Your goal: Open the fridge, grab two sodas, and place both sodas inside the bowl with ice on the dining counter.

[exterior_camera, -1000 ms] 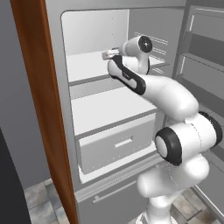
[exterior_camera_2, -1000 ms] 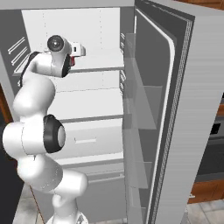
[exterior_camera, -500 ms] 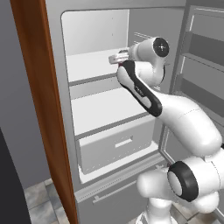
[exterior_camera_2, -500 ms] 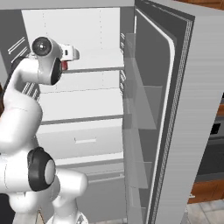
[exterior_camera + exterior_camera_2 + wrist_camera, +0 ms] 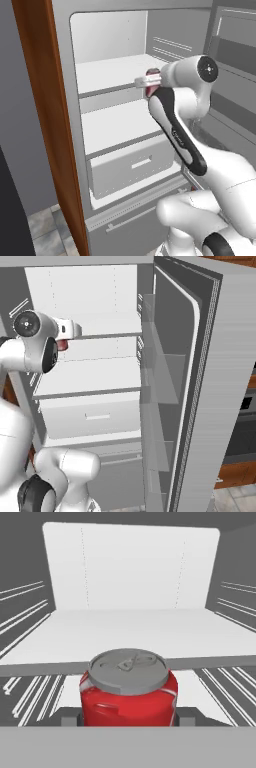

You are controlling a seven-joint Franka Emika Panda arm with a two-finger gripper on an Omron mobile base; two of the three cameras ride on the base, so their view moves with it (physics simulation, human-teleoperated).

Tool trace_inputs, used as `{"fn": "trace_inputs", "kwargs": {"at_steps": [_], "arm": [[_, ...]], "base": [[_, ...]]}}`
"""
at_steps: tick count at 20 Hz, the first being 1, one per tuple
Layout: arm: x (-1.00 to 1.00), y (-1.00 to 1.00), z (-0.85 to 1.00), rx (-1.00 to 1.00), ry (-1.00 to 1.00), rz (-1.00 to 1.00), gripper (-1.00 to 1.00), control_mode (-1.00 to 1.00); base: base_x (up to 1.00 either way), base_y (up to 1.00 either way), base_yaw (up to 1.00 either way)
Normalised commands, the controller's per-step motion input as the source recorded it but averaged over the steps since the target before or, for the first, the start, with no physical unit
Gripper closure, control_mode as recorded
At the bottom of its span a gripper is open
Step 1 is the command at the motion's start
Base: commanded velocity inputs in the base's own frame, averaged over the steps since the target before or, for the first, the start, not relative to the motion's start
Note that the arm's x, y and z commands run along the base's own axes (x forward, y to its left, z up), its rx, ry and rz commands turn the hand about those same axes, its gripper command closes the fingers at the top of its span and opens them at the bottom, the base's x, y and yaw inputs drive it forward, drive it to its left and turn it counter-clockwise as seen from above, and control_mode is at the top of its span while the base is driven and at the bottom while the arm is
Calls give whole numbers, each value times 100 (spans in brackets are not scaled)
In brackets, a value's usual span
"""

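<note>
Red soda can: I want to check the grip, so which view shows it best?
The hand view: the red soda can sits close up between the gripper fingertips, silver top plain. In the left base view and right base view, only a red sliver shows beside the hand.

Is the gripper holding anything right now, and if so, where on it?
Yes. The gripper is closed on the red soda can, its fingers pressing the can's sides around mid-height, left and right. The can is upright, silver top up, in front of the fridge.
</note>
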Motion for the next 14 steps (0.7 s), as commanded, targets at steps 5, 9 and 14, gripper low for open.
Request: {"fn": "trace_inputs", "kwargs": {"at_steps": [5, 9, 14], "arm": [[-97, 0, -31, -10, 7, 0, 100, -100], [-90, 0, -50, -12, 6, 0, 100, -100], [-80, 4, -66, -7, 2, 4, 100, -100]], "base": [[0, 0, 0], [0, 0, 0], [0, 0, 0]]}}
